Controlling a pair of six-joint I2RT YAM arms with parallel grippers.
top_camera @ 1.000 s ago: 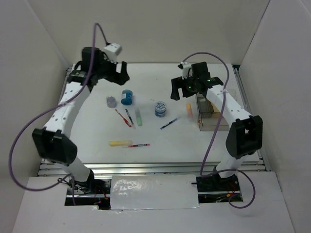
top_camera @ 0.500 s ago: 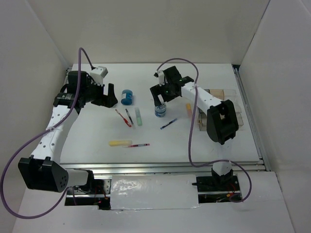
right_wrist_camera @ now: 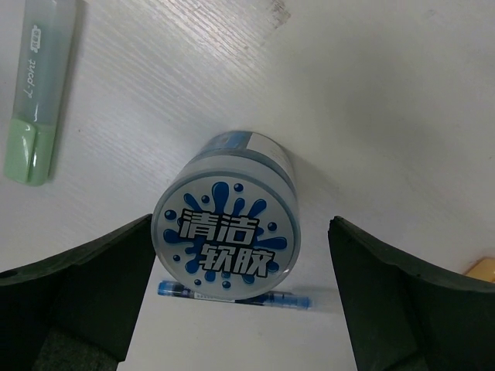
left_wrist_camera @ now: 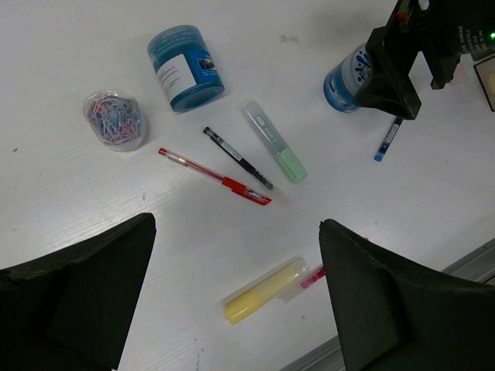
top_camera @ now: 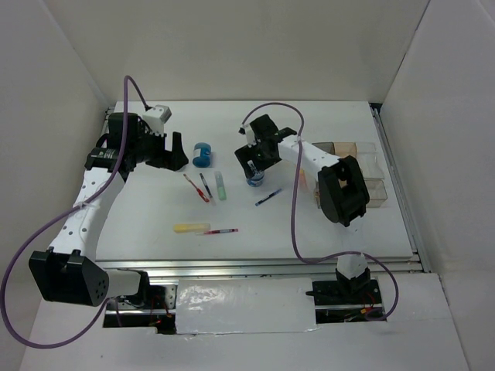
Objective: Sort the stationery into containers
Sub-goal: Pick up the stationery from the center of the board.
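Observation:
My right gripper [right_wrist_camera: 240, 222] is open, its jaws on either side of a round tub with a blue splash-patterned lid [right_wrist_camera: 226, 232], [top_camera: 255, 181]. A blue pen [right_wrist_camera: 232, 294] lies just beyond it. My left gripper [left_wrist_camera: 237, 224] hangs open above the table, holding nothing. Below it lie a yellow highlighter [left_wrist_camera: 263, 290], a red pen [left_wrist_camera: 213, 176], a black pen [left_wrist_camera: 237, 158] and a green highlighter [left_wrist_camera: 274, 142]. A blue jar [left_wrist_camera: 186, 68] lies on its side beside a small clear tub of clips [left_wrist_camera: 114, 121]. The clear containers [top_camera: 373, 174] stand at the right, partly behind my right arm.
An orange highlighter [top_camera: 300, 176] lies next to the containers, half hidden by my right arm. Another red pen [top_camera: 222, 230] sits by the yellow highlighter [top_camera: 191, 228]. White walls enclose the table on three sides. A metal rail [top_camera: 255, 267] runs along the near edge.
My right gripper has moved down and a little left to the patterned tub. My left arm dropped lower and leftward a second ago and has since held still.

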